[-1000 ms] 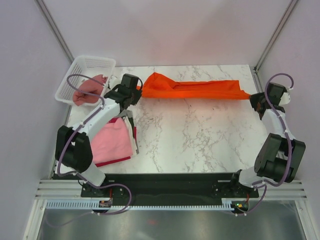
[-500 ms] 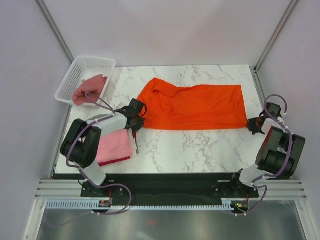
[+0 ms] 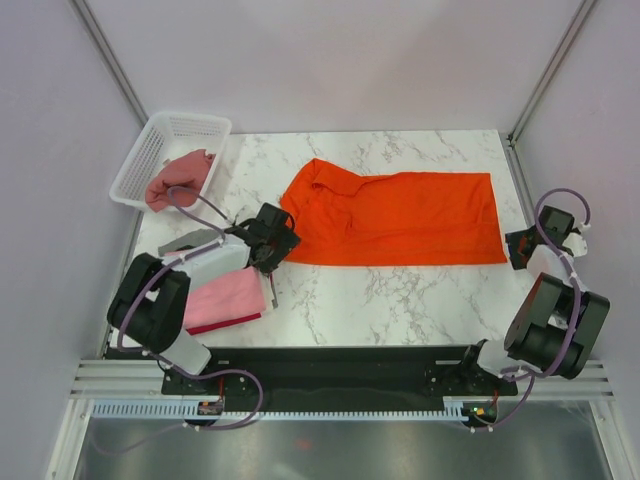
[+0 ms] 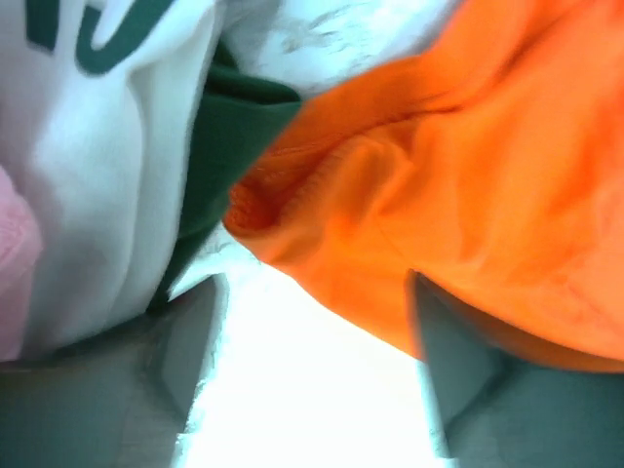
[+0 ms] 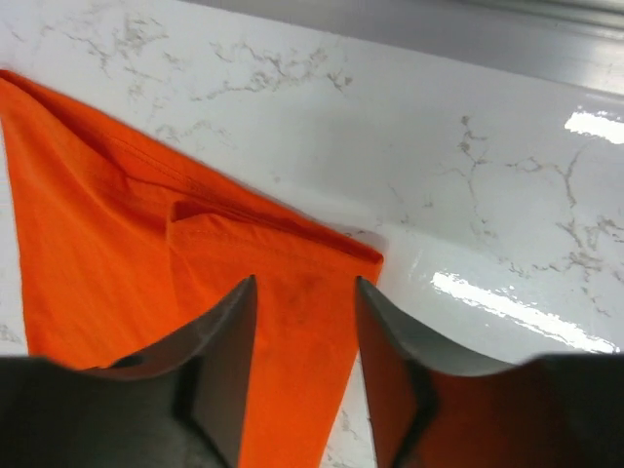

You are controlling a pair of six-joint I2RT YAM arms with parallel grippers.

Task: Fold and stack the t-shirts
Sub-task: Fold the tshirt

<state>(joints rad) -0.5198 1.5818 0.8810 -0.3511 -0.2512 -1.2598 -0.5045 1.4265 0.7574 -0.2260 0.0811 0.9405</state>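
- Across the far half of the table (image 3: pixel 400 295), the orange shirt (image 3: pixel 400 218) is lying spread flat, its long side running left to right and its left end wrinkled.
- At the shirt's near-left corner, the left gripper (image 3: pixel 278 238) is sitting low over the marble, right at the orange edge.
- Its wrist camera is showing the fingers (image 4: pixel 185 351) standing wide apart and pinching nothing. A thick orange hem is bunching just beyond the tips.
- At the table's right edge, the right gripper (image 3: pixel 515 248) is sitting just beside the shirt's near-right corner.
- Its wrist camera is showing both fingers (image 5: pixel 219 370) parted, with a clear gap between them and no cloth caught. The orange corner is lying flat on the marble below them.
- Near the table's left edge, a folded pink shirt (image 3: pixel 222 300) is lying partly under the left arm, well apart from the orange one's middle.
- A strip of red cloth (image 3: pixel 215 326) is peeking out along the pink shirt's near side.
- A white cloth (image 4: pixel 107 146) with green print is showing just beside the pink shirt, close to the left gripper.
- At the far-left corner, the basket (image 3: pixel 135 172) is holding a crumpled rose shirt (image 3: pixel 178 180).
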